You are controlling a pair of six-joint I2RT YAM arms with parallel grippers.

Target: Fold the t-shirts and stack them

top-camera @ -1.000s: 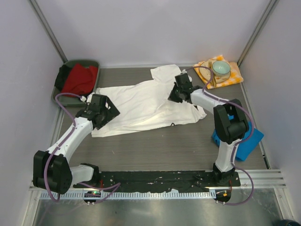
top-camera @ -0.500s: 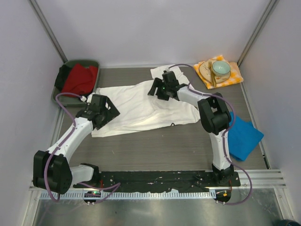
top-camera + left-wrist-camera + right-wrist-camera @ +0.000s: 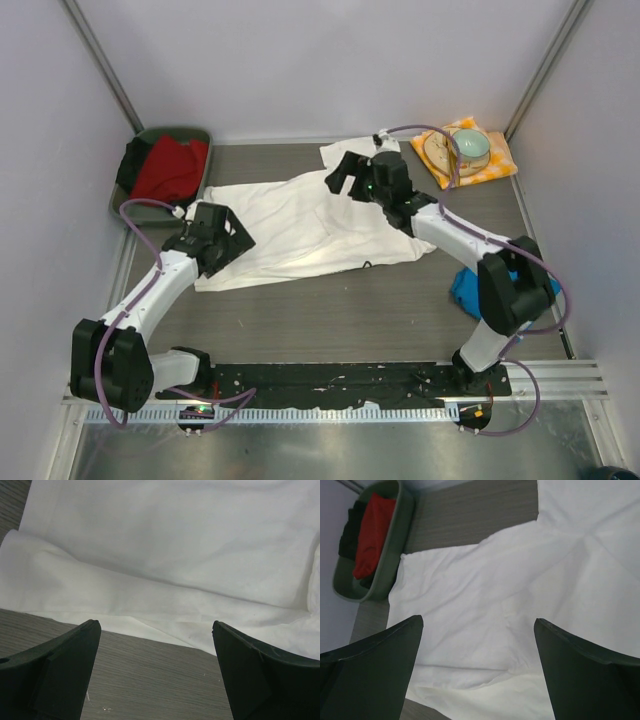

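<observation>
Near edge of the desk [image 3: 330, 320]: the two arm bases. Just beyond, on the right side, lies the bright blue t-shirt [image 3: 462, 292], mostly hidden behind the right arm, so I cannot tell how it lies. It is apart from the white one, so nothing is stacked yet.

Left-centre: the left gripper [image 3: 215, 240] sits low at the near-left corner of the white t-shirt [image 3: 300, 220]. Its jaws are wide open w/ nothing between them. A soft fold of cloth runs just ahead of them.

The white t-shirt is spread over the middle of the desk, wrinkled, one sleeve pointing to the far side. No print shows, so prob. it lies face down.

The right gripper [image 3: 348, 178] hovers over the far part of this shirt, near that sleeve. Its jaws are also wide open & empty, and the cloth under it lies flat.

I judge the step in hand is folding the white shirt, and it is at an early stage. To do it well:
- pinch the cloth edge itself, not bare desk
- lift both ends to the same height, only a little
- keep the cloth taut between the arms
- release only after edge meets edge

Far side: a green bin [image 3: 180, 129] w/ red cloth [image 3: 172, 165] at the left, and an orange checked napkin [image 3: 500, 165] w/ a cup [image 3: 470, 145] at the right. Best to keep the sleeve away from both.
</observation>
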